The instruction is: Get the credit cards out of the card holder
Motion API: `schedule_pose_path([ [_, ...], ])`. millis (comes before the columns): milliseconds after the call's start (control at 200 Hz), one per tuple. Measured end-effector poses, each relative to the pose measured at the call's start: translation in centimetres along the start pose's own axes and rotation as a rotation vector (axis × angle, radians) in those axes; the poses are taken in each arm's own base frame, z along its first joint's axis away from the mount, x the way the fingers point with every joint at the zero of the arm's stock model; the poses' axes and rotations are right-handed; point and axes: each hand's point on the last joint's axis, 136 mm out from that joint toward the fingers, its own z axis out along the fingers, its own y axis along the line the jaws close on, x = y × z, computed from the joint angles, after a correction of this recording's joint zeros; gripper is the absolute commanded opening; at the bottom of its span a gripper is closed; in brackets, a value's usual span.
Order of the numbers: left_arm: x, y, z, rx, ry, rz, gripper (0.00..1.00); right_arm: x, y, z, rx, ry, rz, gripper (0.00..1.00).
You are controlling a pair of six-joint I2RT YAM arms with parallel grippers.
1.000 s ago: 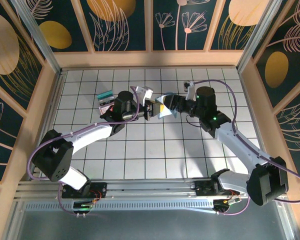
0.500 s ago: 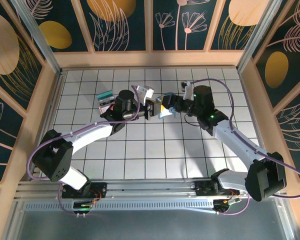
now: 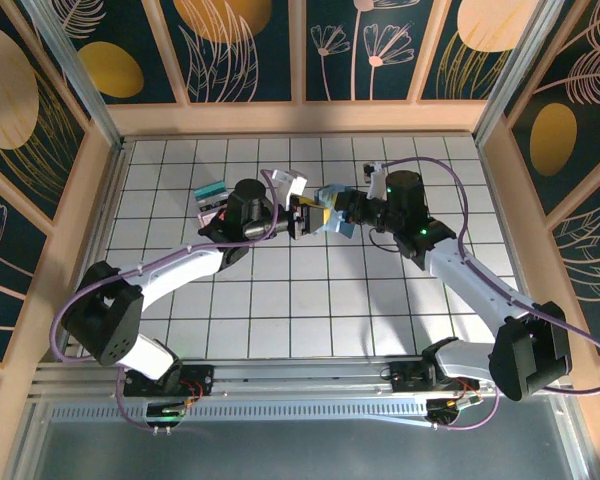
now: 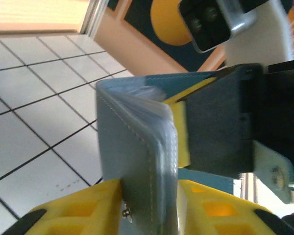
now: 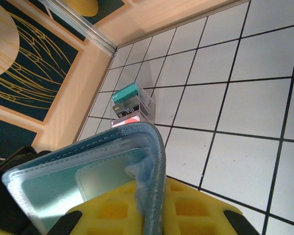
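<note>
- Handover-and-steady is the step in hand, we judge: the card holder (image 4: 132,142) is up off the table (image 5: 245,98), about mid-table, between both claws, and no card is being pulled.
- Right claw (image 5: 149,203): narrow, its yellow pads pinch the holder's edge. We read that as a grip.
- Left claw (image 4: 149,198): the holder's stitched edge sits between its pads. We cannot tell whether they press or are slack.
- The holder is part-open in a V. In a clear pocket we see a pale teal credit card (image 5: 105,178), fully seated.
- In the left wrist view there is a yellow strip beside the right claw; card or pad, unclear.
- Next move, we think: one claw holds the holder steady while the other lets go, re-aims at a card's exposed edge and slides it out along the pocket. The soft panels may fold or slip.
- Farther out, far-left: a teal and red-pink card pile (image 3: 212,200) sits on the table, well apart from the claws.
</note>
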Motion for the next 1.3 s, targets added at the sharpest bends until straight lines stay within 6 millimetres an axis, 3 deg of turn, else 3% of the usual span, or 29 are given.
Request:
schedule_pose_path([
  [165, -0.2, -0.4, -0.4, 0.005, -0.023, 0.007, 0.35, 0.0, 0.4, -0.2, -0.043, -0.004, 0.006, 0.08],
  [265, -0.1, -0.4, -0.4, -0.002, -0.029, -0.003, 0.28, 0.2, 0.2, -0.5, -0.061, -0.006, 0.022, 0.09],
  [420, -0.2, 0.0, -0.5, -0.030, -0.041, -0.018, 0.16, 0.1, 0.1, -1.0, -0.074, -0.014, 0.029, 0.22],
  [621, -0.5, 0.4, -0.5, -0.050, -0.055, -0.018, 0.10, -0.4, 0.6, -2.0, -0.085, -0.039, 0.016, 0.35],
  [706, -0.3, 0.2, -0.5, -0.047, -0.050, -0.017, 0.09, -0.5, 0.6, -2.6, -0.081, -0.049, 0.012, 0.46],
  [866, 0.6, 0.5, -0.4, -0.065, -0.016, -0.015, 0.09, -1.1, 0.4, -3.9, -0.044, -0.086, -0.007, 0.57],
  [1006, 1.0, 1.3, -0.4, -0.111, 0.019, -0.001, 0.09, -1.5, -0.9, -4.8, 0.057, -0.106, -0.008, 0.59],
  [1186, -0.3, 1.3, -0.4, -0.148, 0.018, 0.042, 0.09, -2.6, -1.7, -6.1, 0.164, -0.139, -0.010, 0.59],
  [1301, -0.2, 1.6, -0.5, -0.168, 0.034, 0.053, 0.10, -2.7, -1.8, -6.6, 0.190, -0.142, -0.010, 0.65],
])
